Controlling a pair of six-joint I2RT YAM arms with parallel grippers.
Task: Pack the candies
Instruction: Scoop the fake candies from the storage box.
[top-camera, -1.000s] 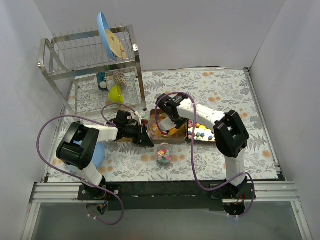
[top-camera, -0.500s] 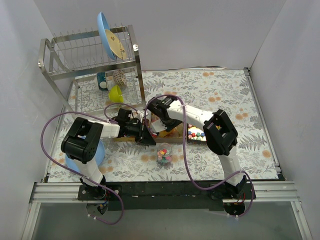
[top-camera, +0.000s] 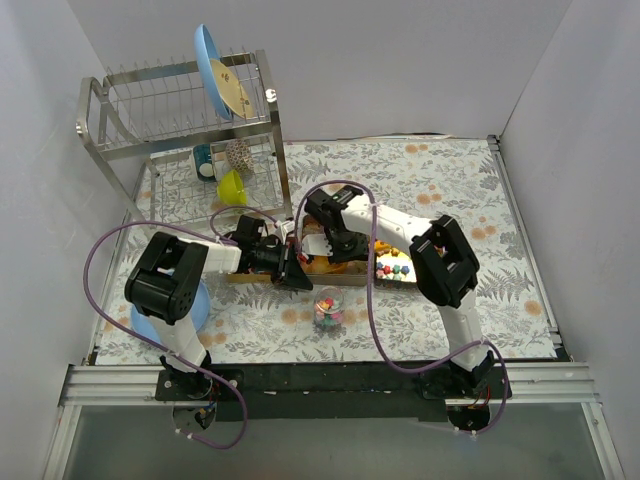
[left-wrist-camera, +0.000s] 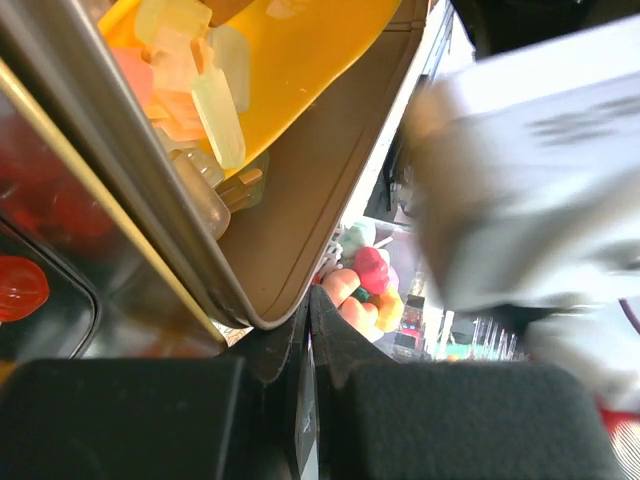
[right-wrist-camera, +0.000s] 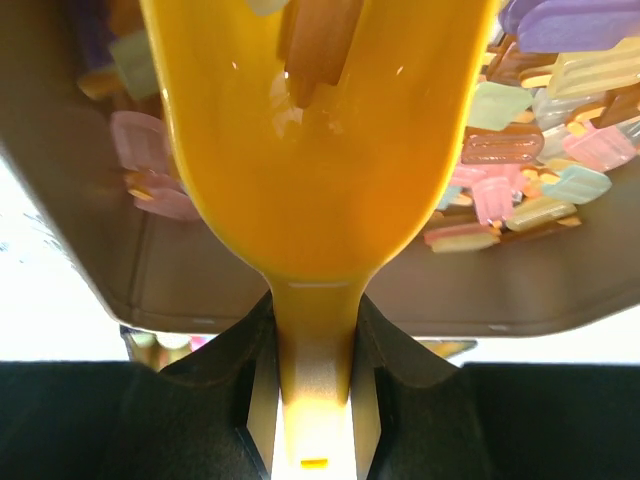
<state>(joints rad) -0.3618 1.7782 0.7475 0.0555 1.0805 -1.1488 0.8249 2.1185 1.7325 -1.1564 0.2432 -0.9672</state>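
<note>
Clasping 1 orange scoop (right-wrist-camera: 320, 150): right pincer (right-wrist-camera: 314, 322)

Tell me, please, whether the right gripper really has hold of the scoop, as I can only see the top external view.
Observer: Yes. The right wrist view shows the right gripper shut on the handle of the orange scoop.
Operator: Is anything in the scoop?
Observer: A couple of pale flat candies show in its bowl.
Operator: And the left gripper?
Observer: The left gripper is shut, right at a corner of the tin. I cannot tell whether it pinches the rim.
</note>
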